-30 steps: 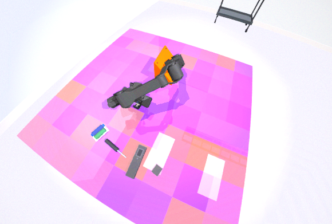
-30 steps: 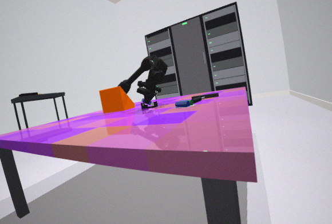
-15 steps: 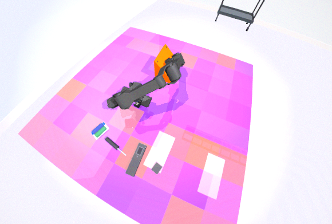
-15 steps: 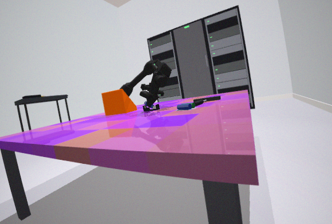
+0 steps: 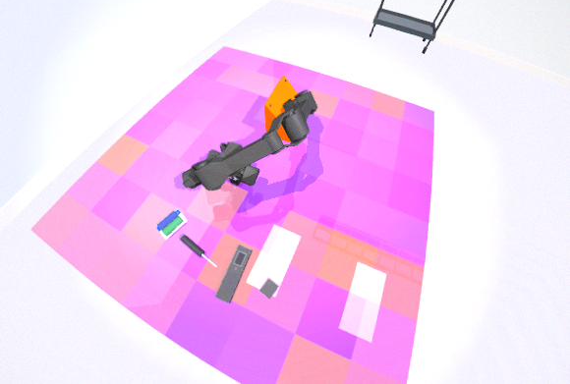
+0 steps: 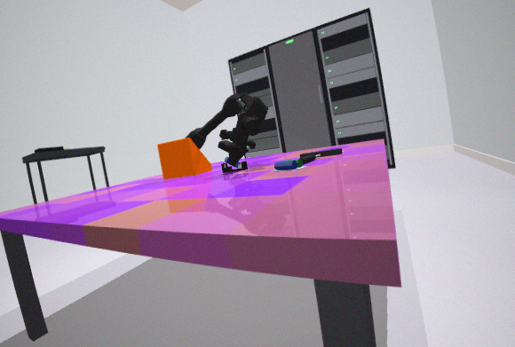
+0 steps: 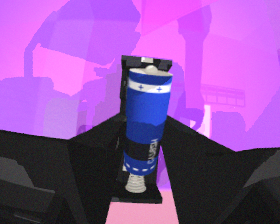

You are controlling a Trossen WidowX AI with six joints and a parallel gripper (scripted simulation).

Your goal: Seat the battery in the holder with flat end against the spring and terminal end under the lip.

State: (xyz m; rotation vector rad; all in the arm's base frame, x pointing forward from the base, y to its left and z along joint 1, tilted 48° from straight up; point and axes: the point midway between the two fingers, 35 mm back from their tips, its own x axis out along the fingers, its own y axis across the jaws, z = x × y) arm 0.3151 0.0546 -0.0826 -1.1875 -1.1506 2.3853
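Note:
The blue battery point(image 7: 148, 107) point(image 6: 230, 162) is held between the fingers of my gripper point(image 7: 144, 118), over the black holder point(image 7: 148, 198) point(image 6: 229, 169). In the wrist view its flat end meets the pale coil spring point(image 7: 136, 184) at the bottom of the picture. Its terminal end is at the top, beside the holder's lip point(image 7: 164, 64), and looks higher than the flat end, so the battery seems tilted. The terminal does not show as under the lip. Fingers and battery hide most of the holder's inside; the top view shows little of it behind the arm.
An orange wedge block point(image 5: 281, 95) point(image 6: 182, 160) stands by the arm's base. A tray with blue and green cylinders point(image 5: 172, 225), a screwdriver point(image 5: 193, 246), a grey device point(image 5: 233, 277) and two white rectangles point(image 5: 277, 255) point(image 5: 364, 300) lie farther off on the table.

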